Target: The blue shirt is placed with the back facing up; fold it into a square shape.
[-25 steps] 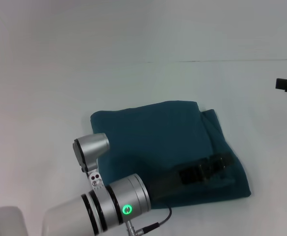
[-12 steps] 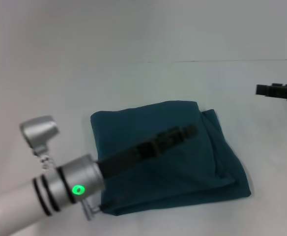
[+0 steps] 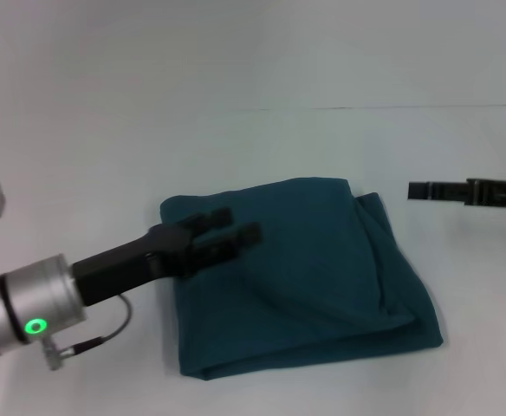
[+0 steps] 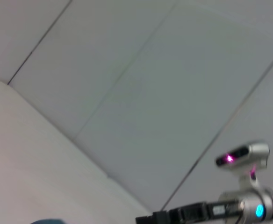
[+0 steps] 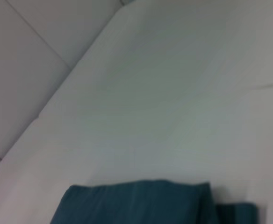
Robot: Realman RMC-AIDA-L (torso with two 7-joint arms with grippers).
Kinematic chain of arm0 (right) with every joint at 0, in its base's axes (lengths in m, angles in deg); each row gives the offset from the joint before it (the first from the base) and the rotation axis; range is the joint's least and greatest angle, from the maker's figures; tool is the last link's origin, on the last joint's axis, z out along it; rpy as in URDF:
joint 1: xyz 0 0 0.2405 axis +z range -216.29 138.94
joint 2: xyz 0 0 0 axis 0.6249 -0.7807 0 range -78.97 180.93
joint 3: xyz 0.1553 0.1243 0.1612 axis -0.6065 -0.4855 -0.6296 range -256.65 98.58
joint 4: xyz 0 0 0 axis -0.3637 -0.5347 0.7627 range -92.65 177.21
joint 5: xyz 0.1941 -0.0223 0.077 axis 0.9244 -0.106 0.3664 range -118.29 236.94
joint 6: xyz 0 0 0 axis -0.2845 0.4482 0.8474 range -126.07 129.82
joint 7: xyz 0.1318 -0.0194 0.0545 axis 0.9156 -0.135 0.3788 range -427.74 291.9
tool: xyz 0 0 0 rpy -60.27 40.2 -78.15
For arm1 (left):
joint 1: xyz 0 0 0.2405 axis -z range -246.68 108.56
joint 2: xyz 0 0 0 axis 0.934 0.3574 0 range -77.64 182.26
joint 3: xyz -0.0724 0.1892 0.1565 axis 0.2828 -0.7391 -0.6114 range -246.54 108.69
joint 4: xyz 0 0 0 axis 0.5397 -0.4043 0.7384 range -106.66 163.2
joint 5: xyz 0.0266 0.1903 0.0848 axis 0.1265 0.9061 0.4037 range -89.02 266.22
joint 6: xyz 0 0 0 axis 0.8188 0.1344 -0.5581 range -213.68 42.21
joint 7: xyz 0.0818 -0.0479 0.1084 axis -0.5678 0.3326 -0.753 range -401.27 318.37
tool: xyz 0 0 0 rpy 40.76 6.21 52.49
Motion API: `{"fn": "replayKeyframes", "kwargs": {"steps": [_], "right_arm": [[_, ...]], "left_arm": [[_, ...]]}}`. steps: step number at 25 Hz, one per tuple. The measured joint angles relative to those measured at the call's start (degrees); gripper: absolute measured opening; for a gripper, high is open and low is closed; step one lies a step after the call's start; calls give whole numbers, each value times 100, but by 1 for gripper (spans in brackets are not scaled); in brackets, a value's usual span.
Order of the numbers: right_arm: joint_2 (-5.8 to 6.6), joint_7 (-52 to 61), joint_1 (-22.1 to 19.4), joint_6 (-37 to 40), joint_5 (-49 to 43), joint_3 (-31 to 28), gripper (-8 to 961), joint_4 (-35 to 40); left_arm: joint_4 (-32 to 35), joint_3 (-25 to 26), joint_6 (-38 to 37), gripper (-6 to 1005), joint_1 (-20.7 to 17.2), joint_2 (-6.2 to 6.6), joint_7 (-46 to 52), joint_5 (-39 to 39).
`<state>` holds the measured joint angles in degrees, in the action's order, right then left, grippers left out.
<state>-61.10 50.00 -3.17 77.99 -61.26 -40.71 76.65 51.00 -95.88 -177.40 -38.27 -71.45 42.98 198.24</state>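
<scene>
We take the blue shirt [image 3: 301, 277] as our reference: it lies folded into a compact, roughly square bundle on the white table [image 3: 106, 156], plain side up, with a second layer showing as a narrow strip along its right edge and a rounded fold along its near edge. We see the left gripper [image 3: 236, 225] positioned over the shirt's far-left corner, its two dark fingers [image 3: 208, 217] spread apart with a visible gap between them and nothing between them; from the head view we cannot tell whether the fingertips touch the fabric. The left arm's silver wrist, carrying a lit green indicator, sits clear of the shirt's left edge. We see the right gripper [image 3: 416, 191] to the right of the shirt, beyond its far-right corner and apart from the cloth; we cannot tell whether it is released or clenched. In the right wrist view, the shirt [image 5: 141, 203] appears as a flat teal block on the table [image 5: 174, 93].
</scene>
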Motion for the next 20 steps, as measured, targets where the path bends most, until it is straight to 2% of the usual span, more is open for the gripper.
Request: {"fn": "replayKeyframes", "kwargs": {"steps": [6,12,20], "right_arm": [[-64,289,24,86,0,315,721,-249],[-116,416,139,55,0,486,719,-515],[-146,671,199,-110,-106,675,718,-588]], "left_arm": [[854,-735,9,919,-250,106,-431,197],[1212,-901,-57,919,-260,114,-719,800],[1267,-984,-77,919,-230,87,-819,892]]}}
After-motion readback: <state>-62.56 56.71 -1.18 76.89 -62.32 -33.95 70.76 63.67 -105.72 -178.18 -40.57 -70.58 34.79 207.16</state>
